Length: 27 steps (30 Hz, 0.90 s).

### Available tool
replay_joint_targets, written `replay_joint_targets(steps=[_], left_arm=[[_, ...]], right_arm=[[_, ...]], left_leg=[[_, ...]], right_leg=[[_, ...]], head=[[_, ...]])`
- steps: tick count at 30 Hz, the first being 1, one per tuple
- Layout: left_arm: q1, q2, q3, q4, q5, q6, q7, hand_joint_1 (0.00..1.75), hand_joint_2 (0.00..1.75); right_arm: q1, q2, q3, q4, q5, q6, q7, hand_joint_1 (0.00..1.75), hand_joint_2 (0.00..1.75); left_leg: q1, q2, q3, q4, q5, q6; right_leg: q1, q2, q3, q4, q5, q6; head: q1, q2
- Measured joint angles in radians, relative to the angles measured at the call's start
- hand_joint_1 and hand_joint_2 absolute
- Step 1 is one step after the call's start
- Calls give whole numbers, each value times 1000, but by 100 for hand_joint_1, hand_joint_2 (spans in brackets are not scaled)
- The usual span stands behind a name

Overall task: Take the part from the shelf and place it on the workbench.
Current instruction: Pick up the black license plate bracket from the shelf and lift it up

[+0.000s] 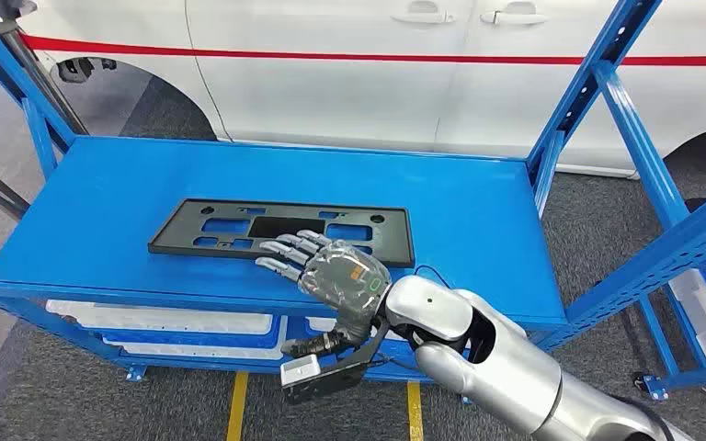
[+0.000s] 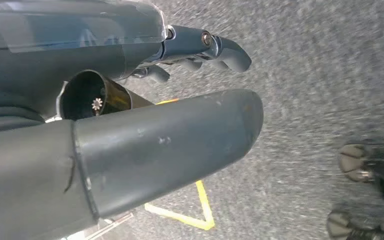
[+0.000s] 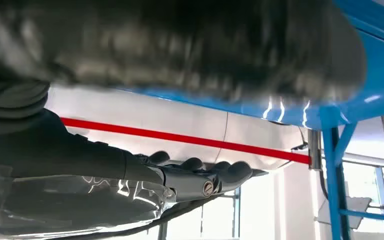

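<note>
**Right hand flat above the black part at the shelf's front edge**

The right hand (image 1: 335, 272) reaches in over the front edge of the blue shelf (image 1: 478, 211), palm down, its fingers (image 1: 287, 246) stretched out side by side and hovering above the near edge of the part (image 1: 221, 225). Nothing is gripped: the fingers hover above the part, extended rather than curled. The thumb hangs below the fingers, above the board.

The part is a flat, black, long rectangular plate with a raised rim and several rectangular cut-outs and small holes through it. It lies flat on the shelf's top board, about centred from left to right and nearer the front edge than the back, its long side running roughly along that edge.

The right wrist view looks, upside down, across the shelf's top from above: the blurred thumb shows in front of the blue top surface, and the darker fingers (image 3: 200, 172) point away, straight. The head view shows the same surface from above.

The left hand (image 2: 145, 115) appears in the left wrist view above grey carpet with yellow floor lines (image 2: 190, 215), its fingers partly extended and holding nothing.

Behind the shelf stands a white car (image 1: 349, 64) with a red stripe; white trays (image 1: 161, 322) sit on the lower level
</note>
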Motion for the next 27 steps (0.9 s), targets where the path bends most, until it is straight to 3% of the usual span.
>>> replay_joint_targets(steps=[2,3,4,6,7,8,11,20,27], left_arm=[[0,0,0,0,0,0,1,0,0],[0,0,0,0,0,0,2,0,0],[0,0,0,0,0,0,2,0,0],[1,-1,0,0,0,1,-1,0,0],[0,-2,1,0,0,3,-2,0,0],[-1,-2,1,0,0,7,-4,0,0],[-4,-4,3,0,0,15,-5,0,0],[-6,-4,17,-1,0,14,-8,0,0],[-11,-4,25,-1,0,17,-15,0,0]], right_arm=[[5,0,0,3,0,0,0,0,175],[8,1,0,6,0,0,0,0,175],[11,2,-1,8,-1,1,2,0,175],[13,7,-4,10,-4,3,8,0,175],[14,10,-5,11,-6,4,12,0,175],[15,14,-6,12,-7,6,16,0,175],[26,26,-6,16,-7,10,23,0,175],[38,42,-6,29,-16,23,31,0,175],[74,63,1,59,-23,27,33,0,175]], left_leg=[[0,-1,7,0,-7,0],[0,-2,16,1,-14,0],[0,-3,26,1,-21,-1],[-1,-5,47,3,-39,-5],[-3,-6,53,5,-46,-9],[-4,-6,54,8,-52,-13],[-7,-6,50,12,-58,-16],[-7,-4,67,-8,-61,-23],[-6,-4,70,-9,-60,-30]], right_leg=[[0,0,-36,39,4,1],[0,0,-60,54,23,1],[0,0,-66,32,59,0],[1,0,-35,-87,157,-10],[4,0,-17,-142,188,-15],[6,1,-4,-182,202,-19],[7,5,5,-212,191,-19],[8,9,12,-212,182,-31],[9,9,16,-212,181,-32]], head=[[0,0],[0,0],[0,0],[0,0],[0,0],[0,0],[-1,0],[-1,0],[-1,0]])
